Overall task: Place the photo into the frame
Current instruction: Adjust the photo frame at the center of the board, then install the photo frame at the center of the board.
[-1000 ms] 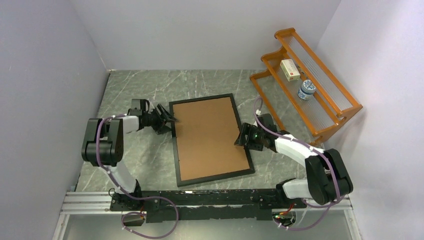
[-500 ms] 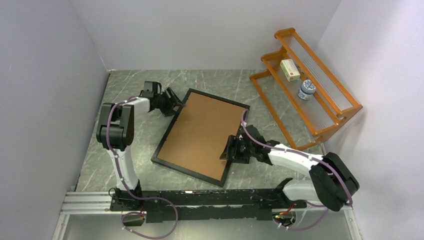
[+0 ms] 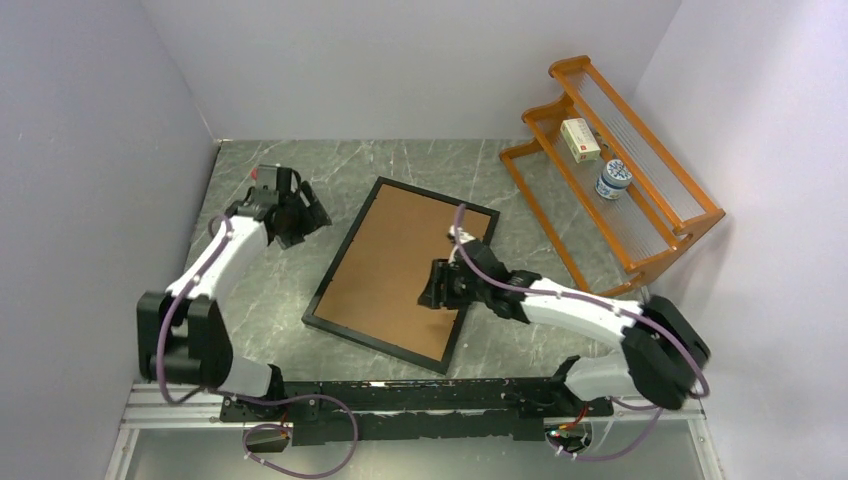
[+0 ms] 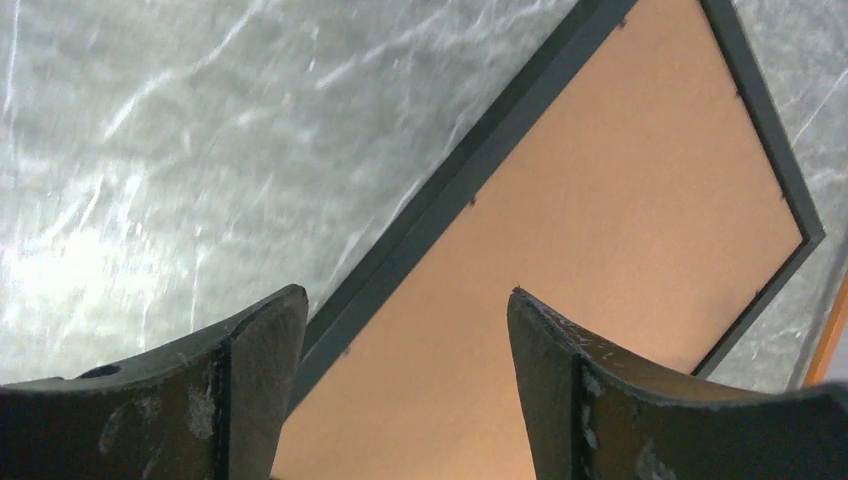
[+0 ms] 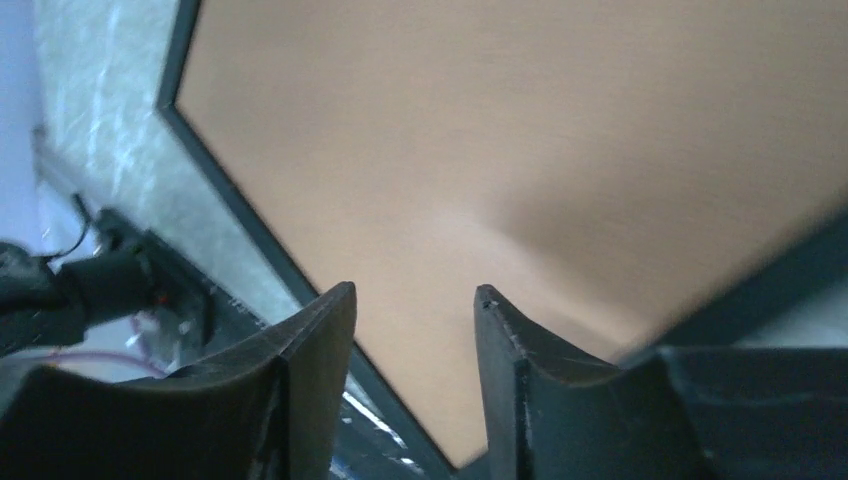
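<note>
Two end effectors are in view, and both are released and carry nothing. The left end effector (image 3: 305, 215) hangs over the bare table (image 3: 290, 290), its fingers spread wide. The right end effector (image 3: 437, 285) also has its fingers parted, with nothing between them.

The frame (image 3: 345, 250) lies flat on the table, back upward, so the brown board (image 3: 390, 270) fills its face. Its long axis runs on a slant, the far end toward the robot's right and the near end toward its left.

The photo is not visible in any view. Whether it sits beneath the board cannot be told.

Relation governing the next move:
- The right end effector (image 5: 415, 292) is the nearer. It is over the board itself, close inside the right long edge, about mid-length.
- The left end effector (image 4: 405, 295) stands just off the far part of the left long edge. From its wrist view the black edge (image 4: 470, 165) crosses diagonally ahead, and the board lies beyond it to the robot's right.
- Small dark tabs (image 4: 472, 200) show along the inner rim — probably the board's retainers.

Judgement: the board is still seated, so the back remains to be opened or checked. The right arm is better placed to work on it; the left would need only a short move inward to steady the edge.

An orange rack (image 3: 565, 70) stands well apart at the far right.
</note>
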